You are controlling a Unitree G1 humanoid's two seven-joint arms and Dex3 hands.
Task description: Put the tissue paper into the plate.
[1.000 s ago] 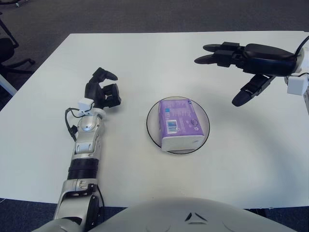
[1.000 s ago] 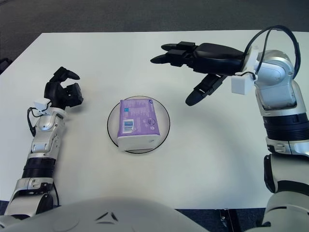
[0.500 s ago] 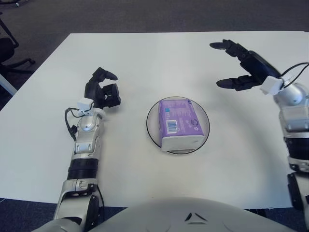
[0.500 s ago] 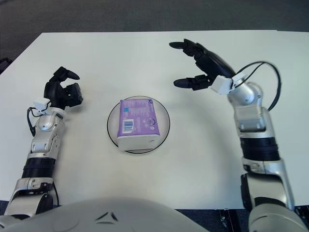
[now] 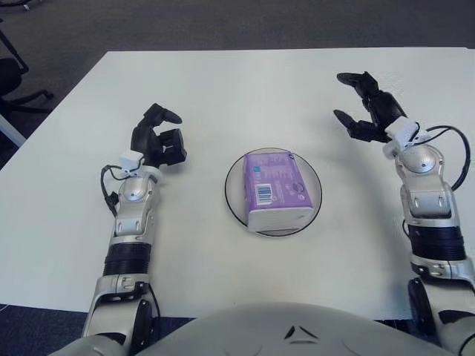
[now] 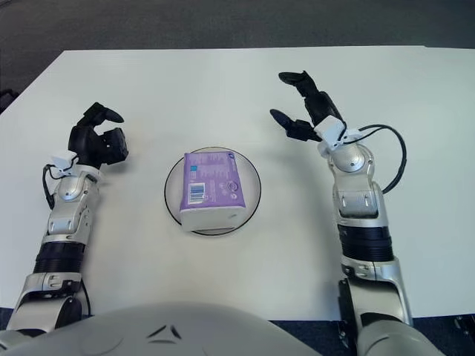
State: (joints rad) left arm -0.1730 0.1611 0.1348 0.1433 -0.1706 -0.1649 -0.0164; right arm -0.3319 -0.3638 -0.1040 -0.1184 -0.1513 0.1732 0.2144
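- Bare table (image 5: 223, 89) is lying ahead of both hands' fingers
- Between the fingers of the two hands, only the tissue pack (image 5: 274, 189) is sitting on its plate (image 5: 236, 185)

Left hand (image 5: 157, 138) curled, right hand (image 5: 367, 105) spread.

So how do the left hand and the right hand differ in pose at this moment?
The left hand has its fingers curled in toward the palm, while the right hand has its fingers spread apart. The left hand sits left of the plate, the right hand to its upper right, farther up the table. Both are empty and clear of the tissue pack, which lies in the plate.
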